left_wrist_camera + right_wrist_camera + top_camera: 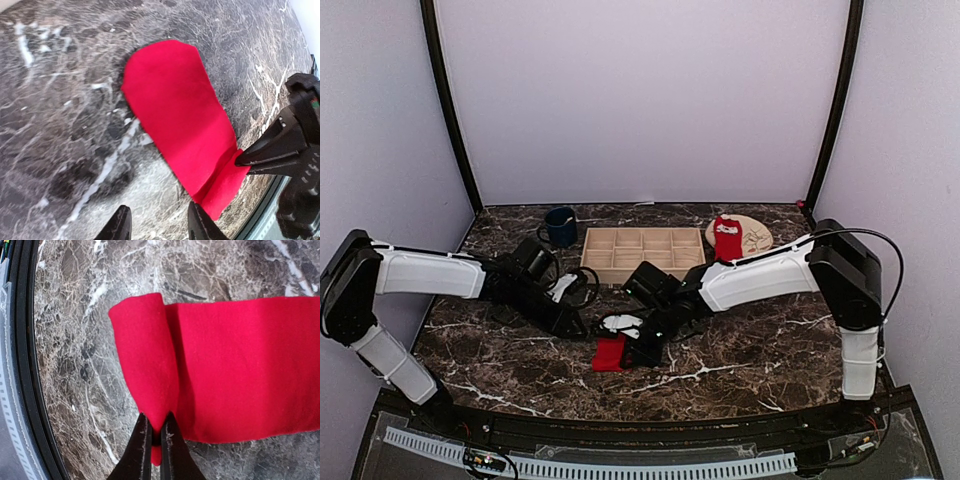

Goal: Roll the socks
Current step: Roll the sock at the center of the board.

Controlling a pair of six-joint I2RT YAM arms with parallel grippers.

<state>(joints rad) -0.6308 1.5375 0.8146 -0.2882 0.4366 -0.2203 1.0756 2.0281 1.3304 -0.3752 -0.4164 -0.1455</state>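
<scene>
Sock rolling, first turn, read from left to right. The left arm (430, 275) reaches in over the dark marble surface (750, 350). Its jaws stand released with nothing between them, low over the surface and just beside the folded end of the front sock (175, 115). Behind them stand a dark blue mug (560, 226) and a compartmented wooden tray (642, 250). The front sock lies flat near the front edge of the surface, between the two arms, with one end turned over into a single fold (145, 360). The right jaws are clenched on that fold at the sock's long edge, pinching both layers. Farther right and back, the second sock (727, 237) lies on a round tan plate (755, 235), well apart from the work; the right arm (760, 275) comes in from that side. To do this step well, the pinched fold should probably be carried over the flat part in small, even turns. Keeping it square to the sock's length would stop the roll from coning. The free left jaws could press the flat part down so that the fabric does not slide on the smooth surface. The fabric looks soft and may slip out of so narrow a pinch. No brand, label or writing can be read. The second sock bears a white print too small to make out, and the front sock's visible side is plain red.
</scene>
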